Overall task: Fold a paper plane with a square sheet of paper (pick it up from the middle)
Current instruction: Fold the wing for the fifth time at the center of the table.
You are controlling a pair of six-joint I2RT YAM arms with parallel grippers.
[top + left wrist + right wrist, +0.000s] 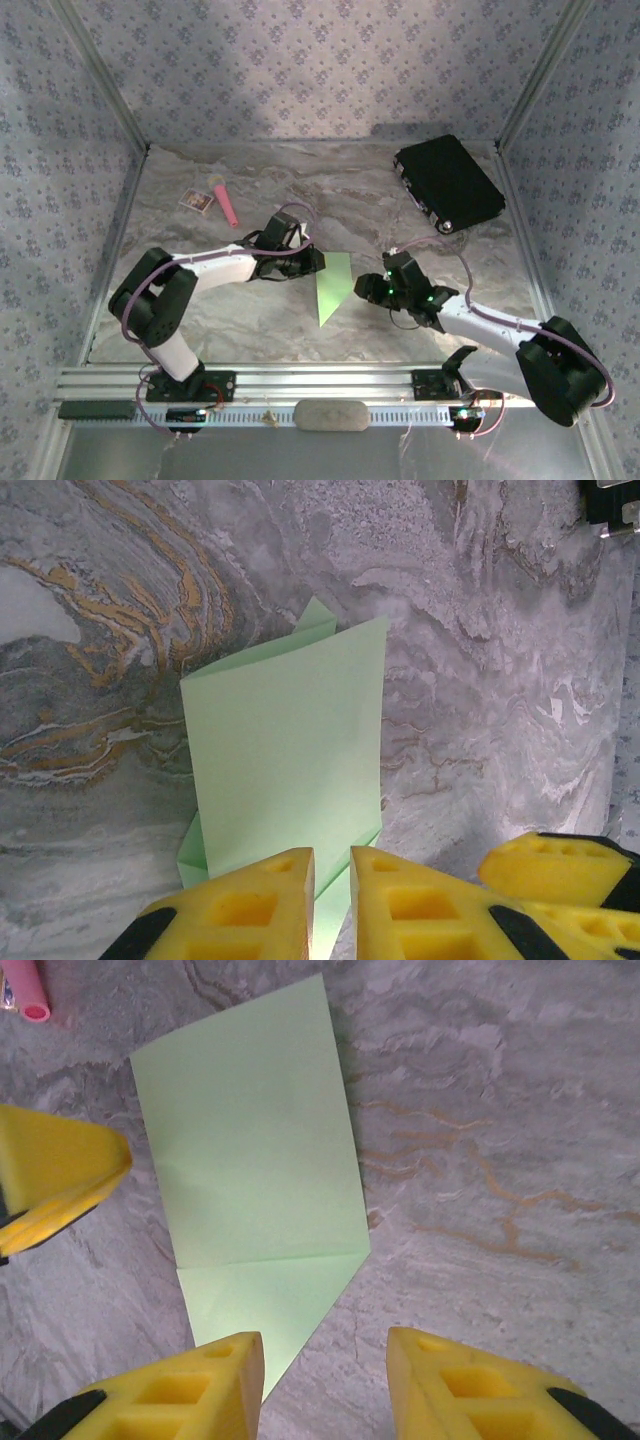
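The square sheet of paper (335,285) is a folded lime-green piece, pointed at its near end, lying flat on the marble table between both arms. In the left wrist view the paper (285,750) shows stacked layers with small corners peeking out. My left gripper (316,262) sits at the paper's left edge; its jaws (332,865) are only a narrow slit apart, over the paper's edge, and grip nothing. My right gripper (372,288) is open (325,1345). Its left finger is over the pointed tip of the paper (250,1160), its right finger over bare table.
A pink stick with a yellow tip (224,203) and a small white card (196,201) lie at the back left. A black case (448,183) sits at the back right. Patterned walls close in three sides, and a metal rail (300,380) runs along the near edge.
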